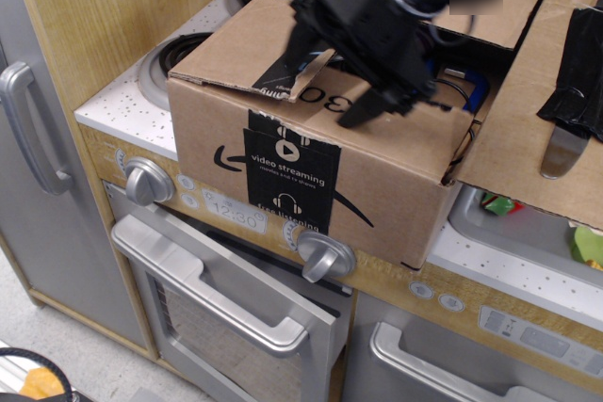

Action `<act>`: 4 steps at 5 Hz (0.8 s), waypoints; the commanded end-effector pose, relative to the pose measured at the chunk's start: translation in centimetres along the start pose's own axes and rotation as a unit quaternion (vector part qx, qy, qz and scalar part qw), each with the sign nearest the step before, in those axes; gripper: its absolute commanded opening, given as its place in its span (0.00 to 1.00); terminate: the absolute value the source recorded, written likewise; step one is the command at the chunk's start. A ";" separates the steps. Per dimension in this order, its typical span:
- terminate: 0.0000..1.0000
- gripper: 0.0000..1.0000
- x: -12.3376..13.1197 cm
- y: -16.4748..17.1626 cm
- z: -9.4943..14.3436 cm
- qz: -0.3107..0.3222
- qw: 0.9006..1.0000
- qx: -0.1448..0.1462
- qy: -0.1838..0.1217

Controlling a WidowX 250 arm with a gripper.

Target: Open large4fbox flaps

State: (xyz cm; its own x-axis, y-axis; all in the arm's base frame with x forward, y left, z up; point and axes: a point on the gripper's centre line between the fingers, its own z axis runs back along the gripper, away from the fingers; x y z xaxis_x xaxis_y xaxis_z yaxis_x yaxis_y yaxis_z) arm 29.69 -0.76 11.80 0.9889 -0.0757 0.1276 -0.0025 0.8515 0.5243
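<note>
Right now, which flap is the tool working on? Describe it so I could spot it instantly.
On the toy stove sits a large cardboard box. Its left flap lies nearly flat under the open black tool; unlike the right flap folded outward, it carries black printed tape.

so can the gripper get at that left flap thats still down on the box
Probably yes. The gripper hangs open right above the left flap's raised free edge, one finger over the flap and one over the front flap. Nothing lies between them; the right flap is folded out, clear of it.
</note>
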 end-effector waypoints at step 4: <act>0.00 1.00 1.9 10.5 2.7 -0.079 0.993 0.084 -0.028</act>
State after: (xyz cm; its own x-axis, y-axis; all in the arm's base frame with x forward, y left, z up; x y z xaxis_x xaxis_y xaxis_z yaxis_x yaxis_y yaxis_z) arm 31.12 6.66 17.74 0.9691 -0.2467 0.0014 0.1839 0.7260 0.6626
